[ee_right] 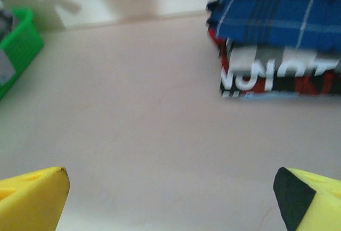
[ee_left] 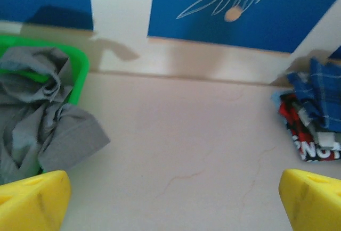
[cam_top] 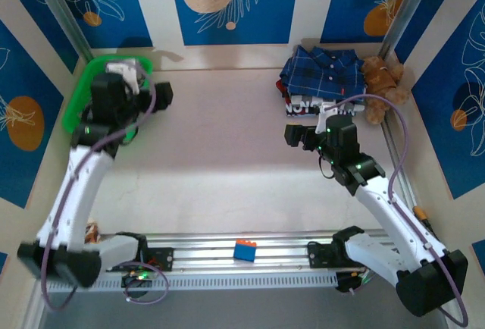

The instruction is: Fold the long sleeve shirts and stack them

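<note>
Lying pale, the table meets blue leaf-print walls (grey shirt overhanging green bin); both jaws gape.

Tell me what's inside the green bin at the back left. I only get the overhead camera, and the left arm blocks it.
Observer: The left wrist camera shows a crumpled grey shirt in the green bin. One flap spills over the rim onto the table.
Operator: And the pile at the back right, is anything under that checked shirt?
Observer: In the right wrist camera, the checked shirt tops a folded red-and-black lettered garment, and a pale blue layer lies at the very bottom.
</note>
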Robot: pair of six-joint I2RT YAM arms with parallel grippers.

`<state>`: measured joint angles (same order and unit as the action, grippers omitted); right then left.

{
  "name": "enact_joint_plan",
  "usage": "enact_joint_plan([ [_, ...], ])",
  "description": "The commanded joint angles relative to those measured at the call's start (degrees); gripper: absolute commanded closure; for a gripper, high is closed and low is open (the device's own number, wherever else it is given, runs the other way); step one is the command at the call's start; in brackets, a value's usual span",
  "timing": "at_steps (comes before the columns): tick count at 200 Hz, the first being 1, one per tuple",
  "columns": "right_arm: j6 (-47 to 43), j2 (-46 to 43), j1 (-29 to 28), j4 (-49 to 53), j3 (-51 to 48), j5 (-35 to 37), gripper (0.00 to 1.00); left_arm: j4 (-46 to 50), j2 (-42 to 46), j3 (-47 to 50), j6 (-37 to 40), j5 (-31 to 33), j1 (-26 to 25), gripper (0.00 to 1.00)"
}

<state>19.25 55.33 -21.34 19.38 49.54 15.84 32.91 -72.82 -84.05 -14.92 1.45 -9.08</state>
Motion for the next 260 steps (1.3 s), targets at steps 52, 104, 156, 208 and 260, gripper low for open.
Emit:
enact_joint_plan([
  [52,-2.7,18.7,-7.9,22.3,24.9,-11.3,0.01,33.7,-43.4,-46.9,-2.6,-1.6,15.6,0.00],
  [104,2.1,19.6,-12.9,21.1,24.4,-13.5,0.01,20.6,-52.8,-48.4,-5.7,-5.8,19.3,0.00],
  [156,4.8,19.6,-15.3,20.2,23.7,-12.8,0.01,6.8,-57.0,-45.1,-10.1,-11.8,19.0,0.00],
  [208,4.9,19.3,-16.9,19.9,23.9,-11.0,0.01,9.4,-60.6,-46.3,-8.8,-5.0,18.7,0.04],
  [260,5.2,19.8,-18.4,20.8,26.0,-8.3,0.00,8.5,-65.1,-48.5,-8.8,-4.9,17.7,0.17],
])
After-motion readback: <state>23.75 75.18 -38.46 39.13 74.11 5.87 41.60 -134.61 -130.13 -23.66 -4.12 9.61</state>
